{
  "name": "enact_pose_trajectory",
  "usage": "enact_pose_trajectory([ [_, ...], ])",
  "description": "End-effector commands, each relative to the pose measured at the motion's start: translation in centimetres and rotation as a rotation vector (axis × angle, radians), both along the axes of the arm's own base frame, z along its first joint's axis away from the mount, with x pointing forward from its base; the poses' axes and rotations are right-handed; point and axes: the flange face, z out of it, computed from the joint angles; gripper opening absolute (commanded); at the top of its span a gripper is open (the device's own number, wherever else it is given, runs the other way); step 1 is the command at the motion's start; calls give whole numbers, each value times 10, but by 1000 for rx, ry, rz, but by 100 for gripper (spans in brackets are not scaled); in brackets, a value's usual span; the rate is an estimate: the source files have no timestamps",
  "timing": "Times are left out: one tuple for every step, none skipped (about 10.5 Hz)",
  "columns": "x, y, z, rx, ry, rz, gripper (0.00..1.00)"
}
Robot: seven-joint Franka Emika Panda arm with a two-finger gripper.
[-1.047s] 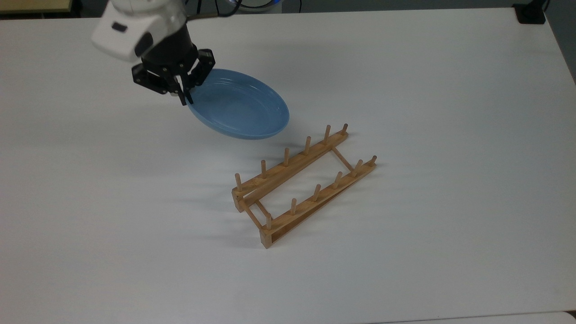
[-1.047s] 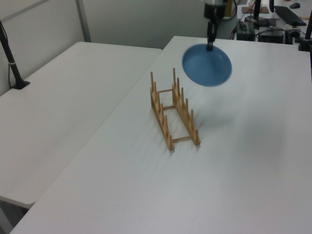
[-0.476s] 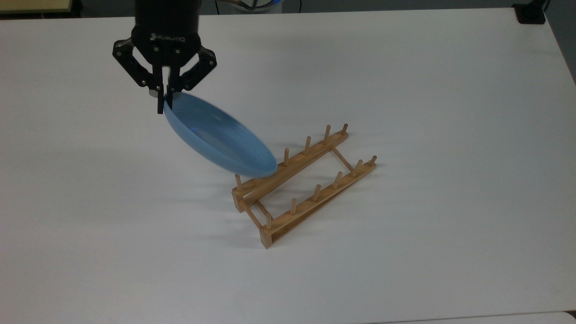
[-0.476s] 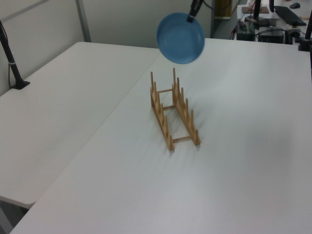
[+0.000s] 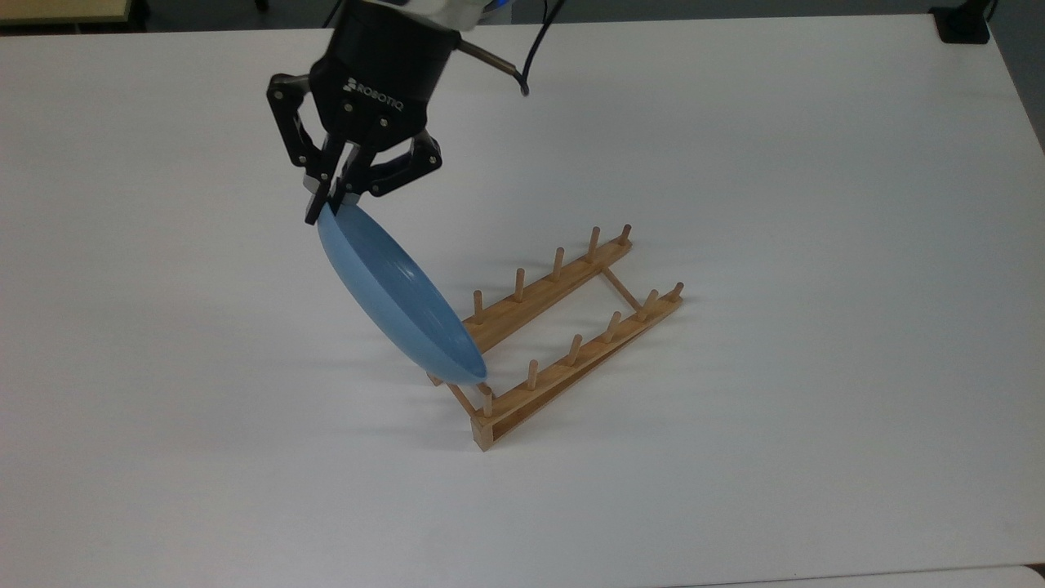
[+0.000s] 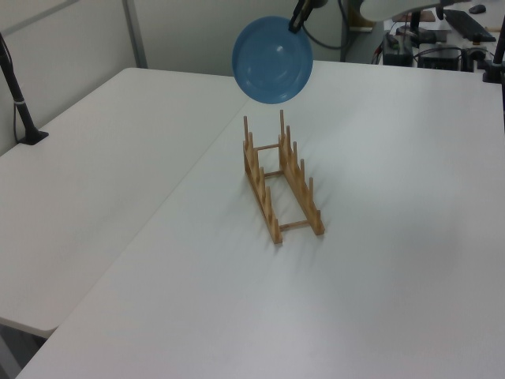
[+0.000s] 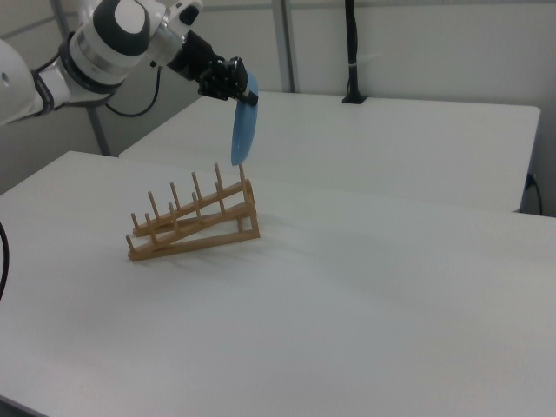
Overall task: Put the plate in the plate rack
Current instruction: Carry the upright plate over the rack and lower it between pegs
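gripper: we see the gripper [image 5: 325, 198] pinching the top rim of the plate [image 5: 392, 294], fingers clamped on its edge; in the right view the gripper [image 7: 246, 94] is up above the rack's raised end.
plate: light blue, hanging nearly on edge below the gripper, in the air above the plate rack [image 5: 563, 327]; in the left view the plate [image 6: 272, 60] faces us as a full disc above the rack's far end; in the right view the plate [image 7: 244, 130] is edge-on and close to upright.
plate vs rack: in the top view the plate's lower edge overlaps the rack's near-left end; the right view shows it clear of the pegs, not slotted.
plate rack: the rack [image 6: 282, 180] rests on the white table [image 5: 775, 204], pegs upright; in the right view the rack [image 7: 193, 221] shows two rails of pegs.
arm: we see the white arm [image 7: 104, 43] reaching in from the right view's left of the rack.
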Motion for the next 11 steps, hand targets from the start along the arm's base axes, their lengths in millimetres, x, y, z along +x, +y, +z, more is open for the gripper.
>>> enact_pose_trajectory([
  [-6,25,-26,-61,0,27,0],
  [-6,30,-35,-73,13,38,0],
  [-8,40,-44,-79,31,56,0],
  [-7,45,-60,-101,56,68,0],
  [-8,57,-74,-125,77,94,0],
  [-9,62,-90,-147,100,105,0],
  [-8,65,-103,-154,110,104,0],
  [-6,66,-114,-151,117,96,0],
  [-4,67,-122,-146,121,92,0],
  [-4,67,-122,-136,111,78,23],
  [-3,67,-121,-123,96,60,88],
])
